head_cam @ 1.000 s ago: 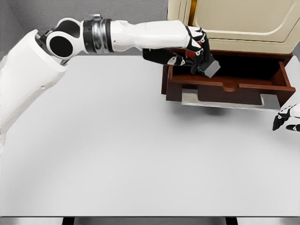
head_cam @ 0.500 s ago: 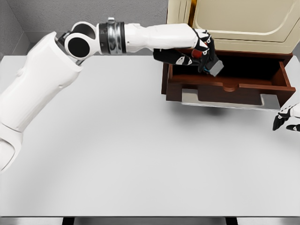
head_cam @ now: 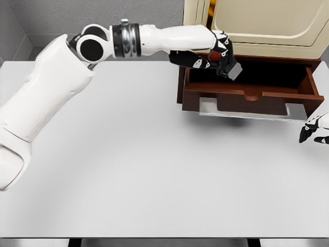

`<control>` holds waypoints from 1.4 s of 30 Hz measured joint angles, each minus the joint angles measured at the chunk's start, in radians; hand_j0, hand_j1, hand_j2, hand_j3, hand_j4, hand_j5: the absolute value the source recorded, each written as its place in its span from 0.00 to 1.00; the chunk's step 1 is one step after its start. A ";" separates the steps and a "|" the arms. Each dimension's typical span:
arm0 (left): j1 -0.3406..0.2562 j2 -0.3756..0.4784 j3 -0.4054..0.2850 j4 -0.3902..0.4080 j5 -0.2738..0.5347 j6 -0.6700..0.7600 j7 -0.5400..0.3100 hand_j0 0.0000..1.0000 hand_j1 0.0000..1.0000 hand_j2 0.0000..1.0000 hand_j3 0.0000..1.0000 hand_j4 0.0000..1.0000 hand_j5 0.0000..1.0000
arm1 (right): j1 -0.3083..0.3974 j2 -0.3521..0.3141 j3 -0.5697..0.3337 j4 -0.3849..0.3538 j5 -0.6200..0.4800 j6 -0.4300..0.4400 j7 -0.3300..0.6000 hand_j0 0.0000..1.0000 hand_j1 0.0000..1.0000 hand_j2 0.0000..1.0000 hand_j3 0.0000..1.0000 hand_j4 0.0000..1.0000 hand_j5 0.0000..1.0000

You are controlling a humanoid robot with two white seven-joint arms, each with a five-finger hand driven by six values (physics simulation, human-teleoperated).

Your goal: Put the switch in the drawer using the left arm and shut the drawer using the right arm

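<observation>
My left hand [head_cam: 220, 57] reaches across the table and hangs over the left end of the open drawer [head_cam: 252, 86]. Its fingers are curled on the switch [head_cam: 231, 70], a small grey block with red and blue parts. The switch is held tilted above the drawer's dark inside, clear of its front wall. The drawer is brown wood and stands pulled out from the cream cabinet [head_cam: 257, 25]. Only the fingertips of my right hand [head_cam: 314, 129] show at the right edge, low on the table, right of the drawer's front.
The white table [head_cam: 144, 164] spreads wide in front of the cabinet. A grey wall corner lies at the back left. The drawer's front panel juts out over the table and casts a shadow under it.
My left arm has stretched further out, carrying the switch slightly up and back, deeper over the drawer. The right hand has stayed where it was.
</observation>
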 measured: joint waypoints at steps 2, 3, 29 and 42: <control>0.000 -0.006 0.000 0.005 -0.003 0.000 0.000 0.33 0.33 0.33 0.33 0.33 0.33 | 0.000 -0.001 0.000 0.000 0.000 0.000 0.000 0.52 0.52 0.52 0.52 0.52 0.52; 0.000 -0.011 0.000 0.015 -0.003 0.000 0.000 0.33 0.33 0.33 0.33 0.33 0.33 | 0.000 -0.001 0.000 0.000 0.000 0.000 0.000 0.52 0.52 0.52 0.52 0.52 0.52; -0.002 -0.047 0.003 0.089 -0.006 0.000 0.000 0.59 0.59 0.59 0.59 0.59 0.59 | 0.000 -0.002 0.000 0.000 0.001 0.000 0.000 0.52 0.52 0.52 0.52 0.52 0.52; -0.002 -0.043 0.009 0.096 0.001 0.000 0.000 0.96 0.96 0.96 0.96 0.96 0.96 | 0.000 -0.004 0.000 0.000 0.001 0.000 0.000 0.52 0.52 0.52 0.52 0.52 0.52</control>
